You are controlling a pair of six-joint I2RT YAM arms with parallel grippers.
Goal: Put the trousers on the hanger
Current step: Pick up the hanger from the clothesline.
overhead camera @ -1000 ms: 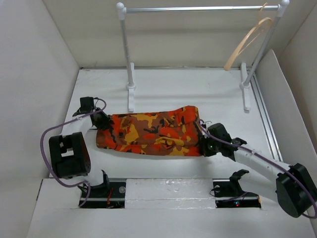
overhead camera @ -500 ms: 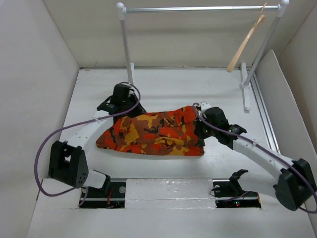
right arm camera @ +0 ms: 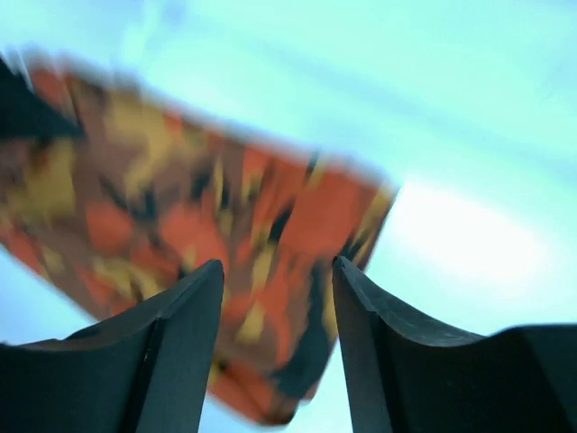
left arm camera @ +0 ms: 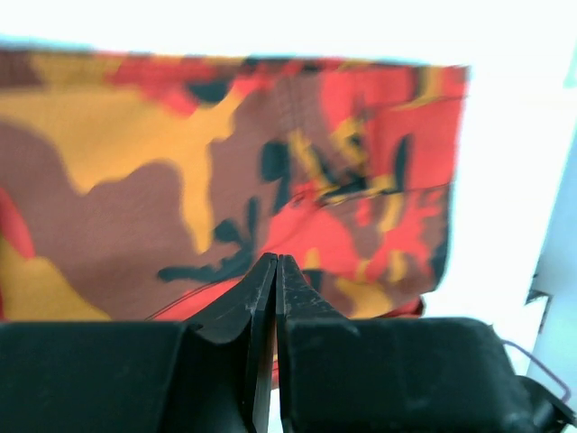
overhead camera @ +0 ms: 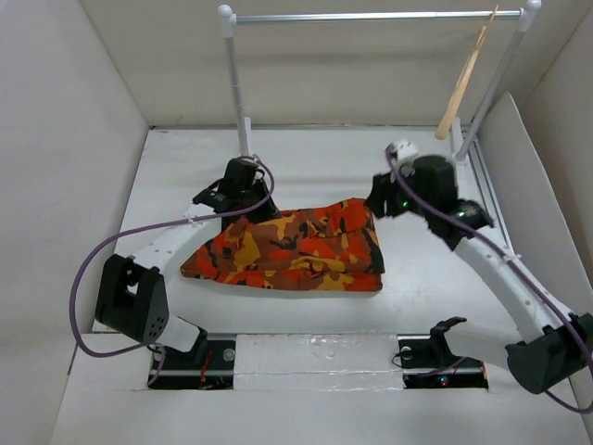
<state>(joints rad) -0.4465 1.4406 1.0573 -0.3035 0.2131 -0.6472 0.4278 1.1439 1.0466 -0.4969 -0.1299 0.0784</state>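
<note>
Trousers (overhead camera: 292, 248) lie folded flat on the table (overhead camera: 315, 158), their long axis running sideways from the left gripper (left arm camera: 277, 268) towards the right gripper (right arm camera: 275, 280). The left gripper's 2 fingers are pressed together above the cloth, well in from its left edge; whether they pinch cloth is unclear. The right gripper is spread above the far right corner. The hanger (overhead camera: 461, 82) hangs tilted on the clothes rail (overhead camera: 371, 16), well beyond the right gripper.

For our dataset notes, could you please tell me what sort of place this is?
Likely a lab test cell: plain white walls box in the table, with a small clothes rail carrying one hanger.
</note>
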